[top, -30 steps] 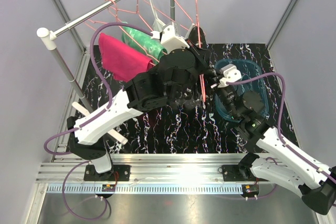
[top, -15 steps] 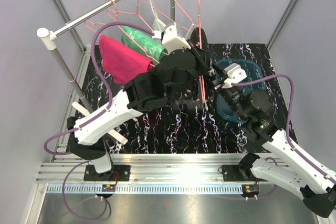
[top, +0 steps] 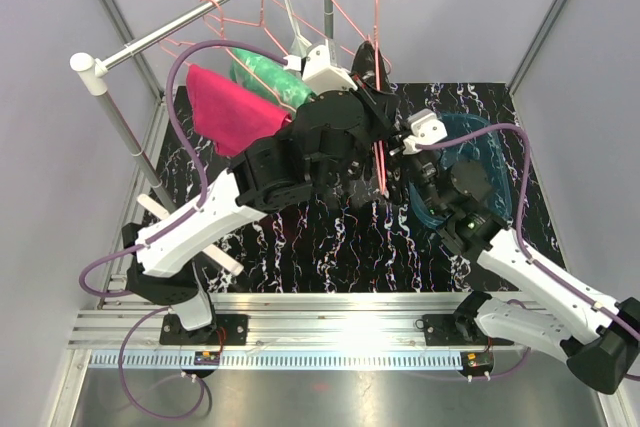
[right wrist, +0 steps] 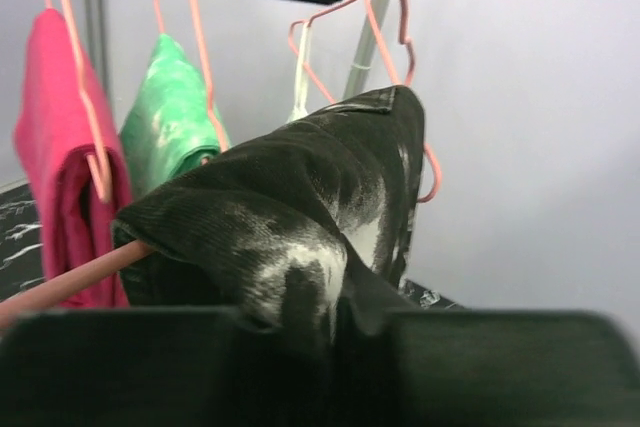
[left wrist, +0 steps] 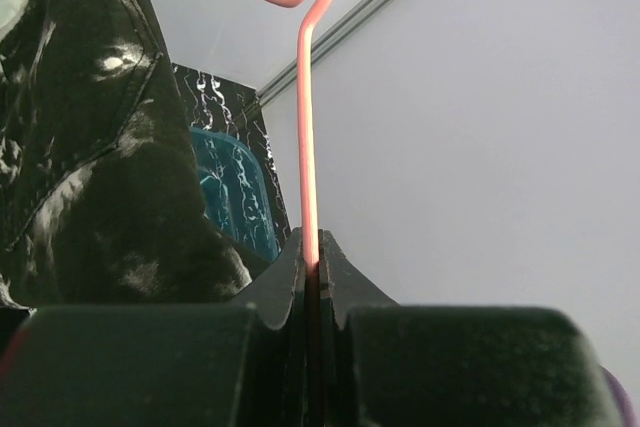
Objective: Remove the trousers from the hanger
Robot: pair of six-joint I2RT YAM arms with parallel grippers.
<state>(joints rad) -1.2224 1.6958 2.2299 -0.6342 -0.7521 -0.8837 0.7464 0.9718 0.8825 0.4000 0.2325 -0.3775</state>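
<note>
Black trousers [right wrist: 300,207]: white-speckled, draped over the bar of a pink hanger [left wrist: 307,147], at the right end of the row of garments, above the far part of the counter [top: 300,237]
Pink hanger: thin wire, one strand rising straight up out of the left tool [left wrist: 312,247]
Left tool: fingers pressed narrow on the hanger wire, the black cloth just to its left
Right tool [right wrist: 330,322]: fingers blurred low in its own view, closed on a hanging fold of the black trousers
Magenta trousers [top: 230,112]: folded over another pink wire hanger, leftmost under the rail [top: 200,9]
Green trousers [top: 265,77]: mottled, hung between the magenta and the black pair
Teal basin [top: 495,162]: on the counter at the right, partly under the right arm
</note>
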